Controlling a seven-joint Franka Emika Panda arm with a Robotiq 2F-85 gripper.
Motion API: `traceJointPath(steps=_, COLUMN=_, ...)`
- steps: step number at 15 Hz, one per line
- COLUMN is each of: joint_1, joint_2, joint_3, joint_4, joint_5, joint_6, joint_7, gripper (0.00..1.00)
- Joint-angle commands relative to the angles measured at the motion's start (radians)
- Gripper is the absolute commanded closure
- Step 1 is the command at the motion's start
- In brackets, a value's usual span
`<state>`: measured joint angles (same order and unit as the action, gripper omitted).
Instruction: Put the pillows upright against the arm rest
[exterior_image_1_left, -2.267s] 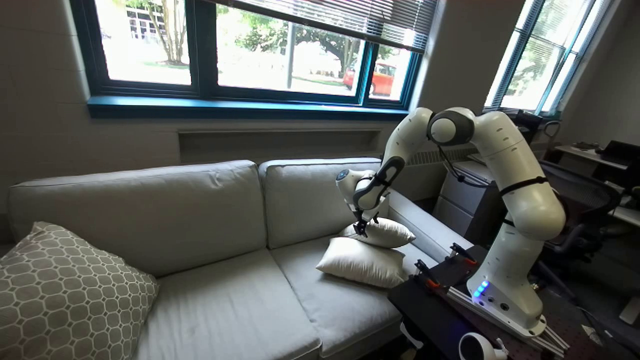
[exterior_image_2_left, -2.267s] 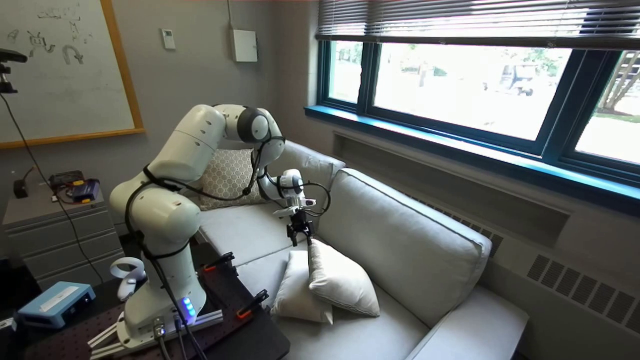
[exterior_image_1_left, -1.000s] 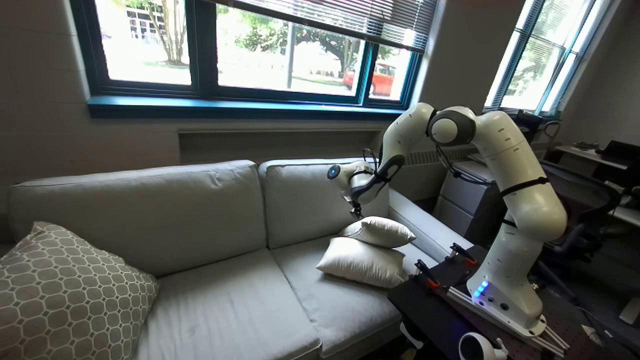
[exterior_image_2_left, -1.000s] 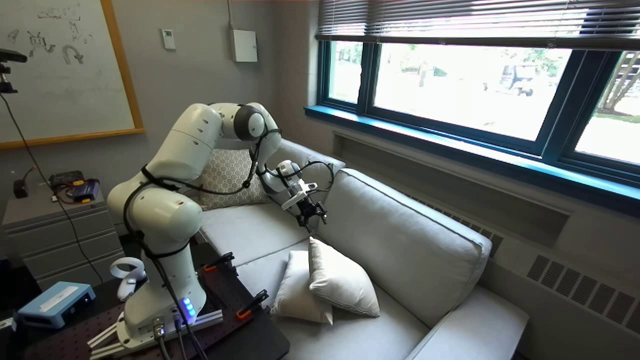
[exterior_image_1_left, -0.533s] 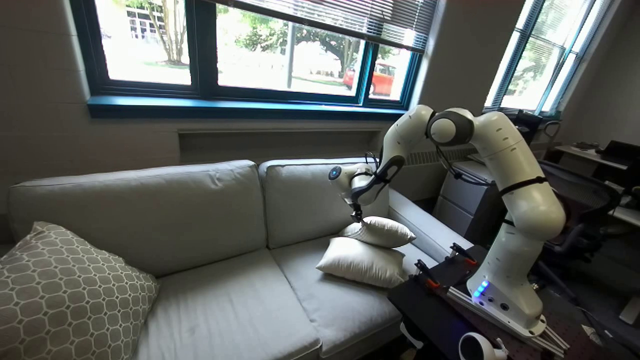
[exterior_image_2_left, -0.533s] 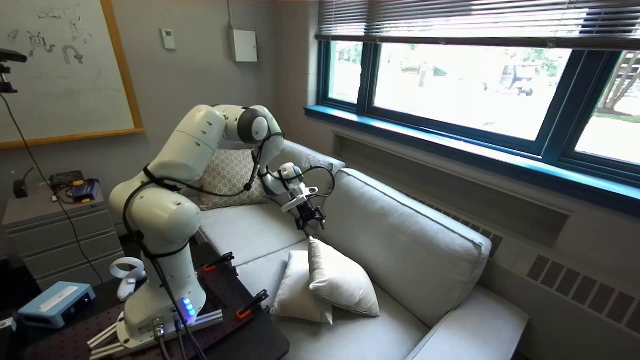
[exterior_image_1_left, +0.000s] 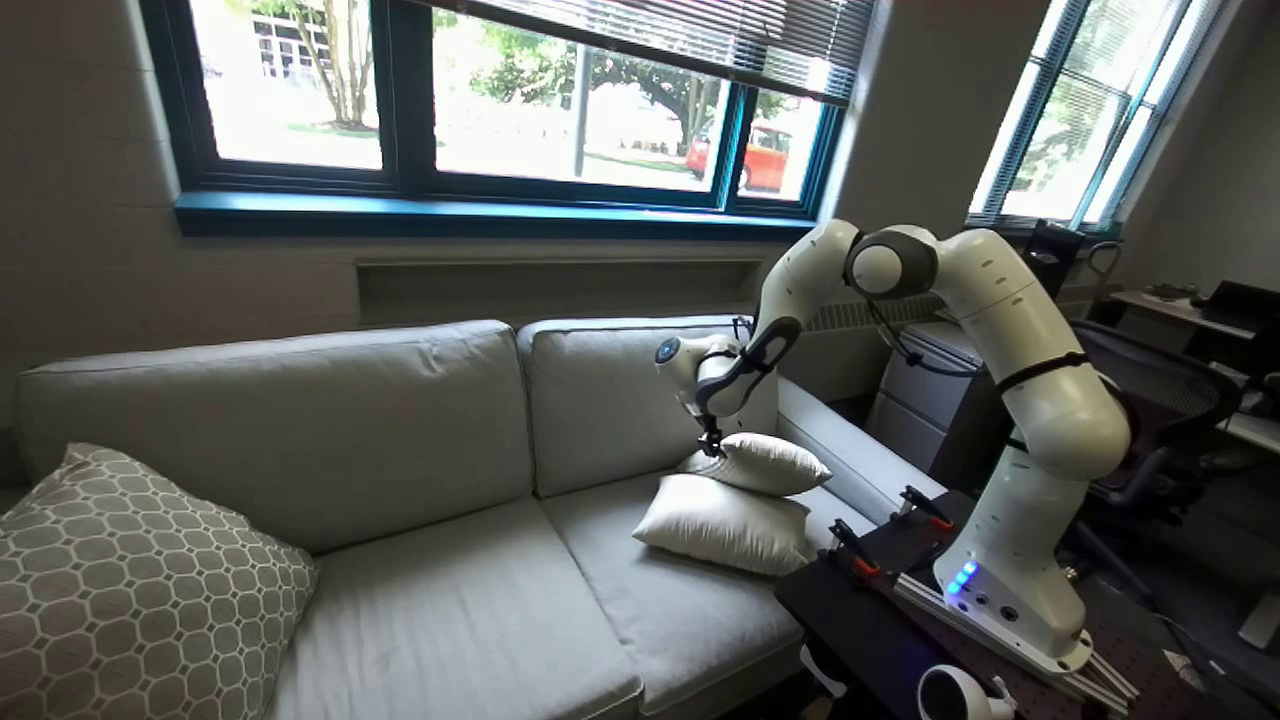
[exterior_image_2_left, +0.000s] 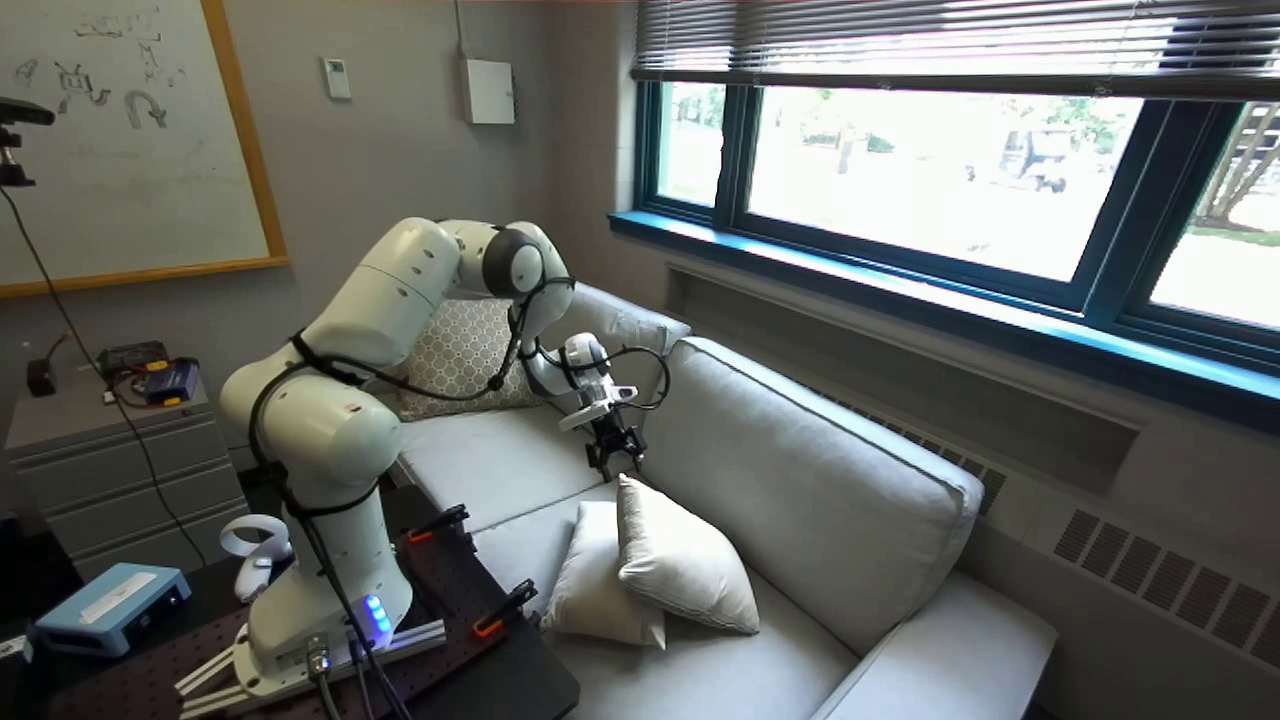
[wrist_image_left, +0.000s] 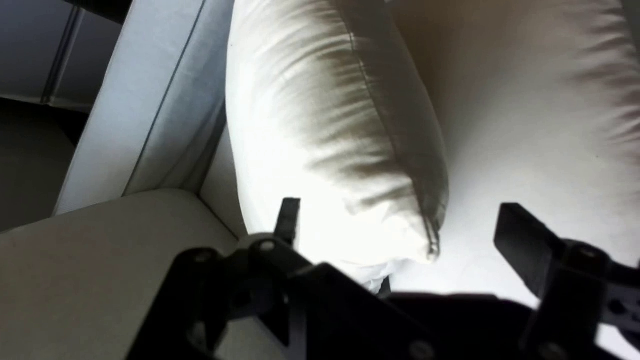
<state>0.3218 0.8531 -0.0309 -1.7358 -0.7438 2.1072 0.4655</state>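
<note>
Two cream-white pillows lie overlapping on the couch seat. The smaller pillow (exterior_image_1_left: 775, 465) rests partly on the larger pillow (exterior_image_1_left: 725, 525), leaning toward the arm rest (exterior_image_1_left: 850, 440) without standing upright. In an exterior view the smaller pillow (exterior_image_2_left: 690, 565) overlaps the larger pillow (exterior_image_2_left: 600, 590), and the arm rest (exterior_image_2_left: 960, 640) is at the lower right. My gripper (exterior_image_2_left: 618, 468) hovers at the smaller pillow's near corner, jaws wide apart. In the wrist view that pillow's corner (wrist_image_left: 390, 235) appears between the open fingertips of the gripper (wrist_image_left: 400, 220); whether they touch it I cannot tell.
A sofa back cushion (exterior_image_1_left: 640, 400) rises right behind the gripper. The big lattice-patterned pillow (exterior_image_1_left: 150, 590) sits at the couch's far end. A black table (exterior_image_1_left: 850, 600) with clamps carries the robot base beside the seat.
The gripper first lifted and tilted toward the back cushion, then came down again to the smaller pillow's corner. Both pillows stayed where they were.
</note>
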Motion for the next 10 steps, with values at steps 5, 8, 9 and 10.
traceJointPath(steps=5, joint_1=-0.011, joint_2=0.108, joint_3=-0.021, joint_4=0.091, joint_5=0.011, joint_6=0.016, joint_7=-0.037, gripper=0.0)
traceJointPath(steps=8, joint_1=-0.01, joint_2=0.149, joint_3=-0.04, joint_4=0.106, joint_5=-0.014, joint_6=0.037, joint_7=-0.062, gripper=0.0)
traceJointPath(steps=9, joint_1=-0.009, joint_2=0.164, joint_3=-0.05, joint_4=0.117, joint_5=-0.026, joint_6=0.041, joint_7=-0.076, gripper=0.0)
traceJointPath(steps=10, joint_1=-0.007, joint_2=0.174, joint_3=-0.059, joint_4=0.125, joint_5=-0.042, joint_6=0.048, joint_7=-0.086, gripper=0.05)
